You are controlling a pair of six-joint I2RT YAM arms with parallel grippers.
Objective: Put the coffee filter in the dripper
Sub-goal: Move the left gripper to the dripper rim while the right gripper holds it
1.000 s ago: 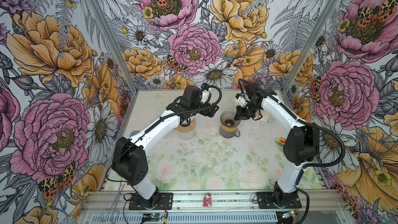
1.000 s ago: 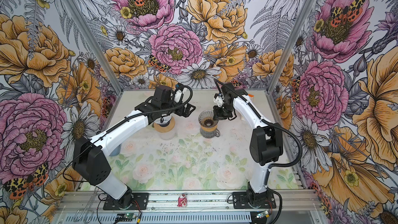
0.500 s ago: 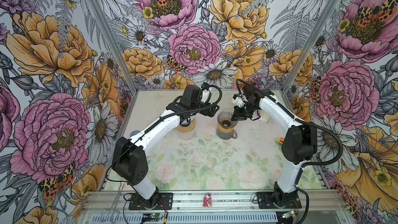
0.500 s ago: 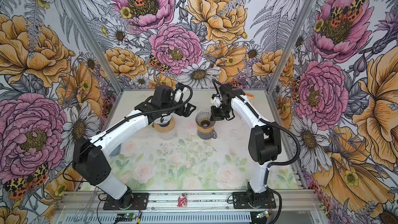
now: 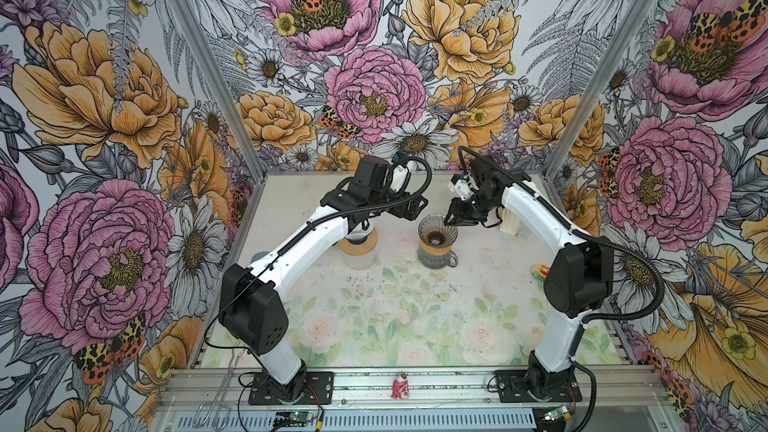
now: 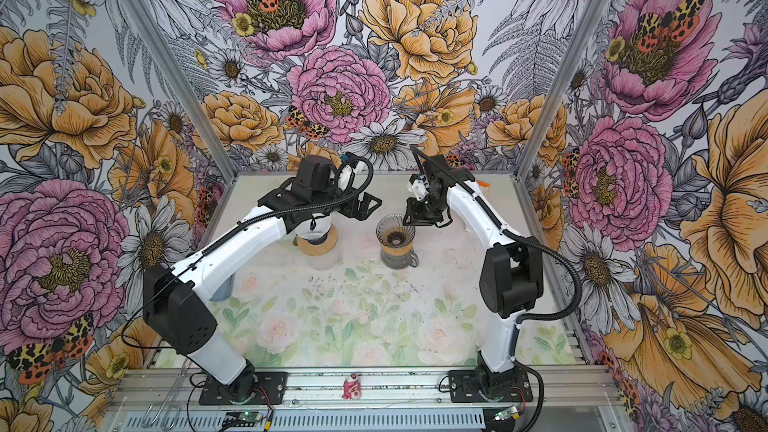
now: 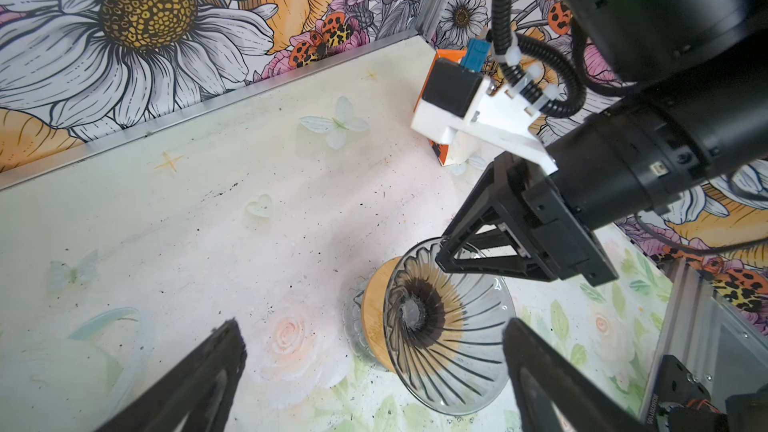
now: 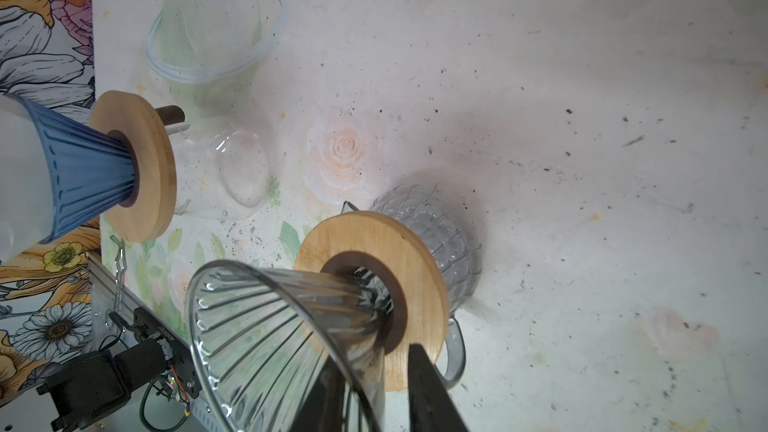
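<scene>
Dripper (image 8: 266, 326) rim sits between slightly parted fingers of right claw (image 8: 374, 367); left claw (image 7: 372, 326) spread wide, hovering near over desk (image 7: 208, 222).

Floral panels (image 5: 104, 118) and aluminium frame (image 5: 202, 56) mark a robot lab booth.

1. The front half of the table (image 5: 374, 326) lies bare between both arms.
2. Only a narrow gap separates the blue dripper (image 8: 83, 168) and the glass dripper (image 5: 434, 232).
3. The left gripper (image 7: 370, 326), fingers spread, hangs above and behind that gap.
4. The right gripper (image 5: 451, 220) straddles the glass dripper's far right rim, blocking that side.
</scene>
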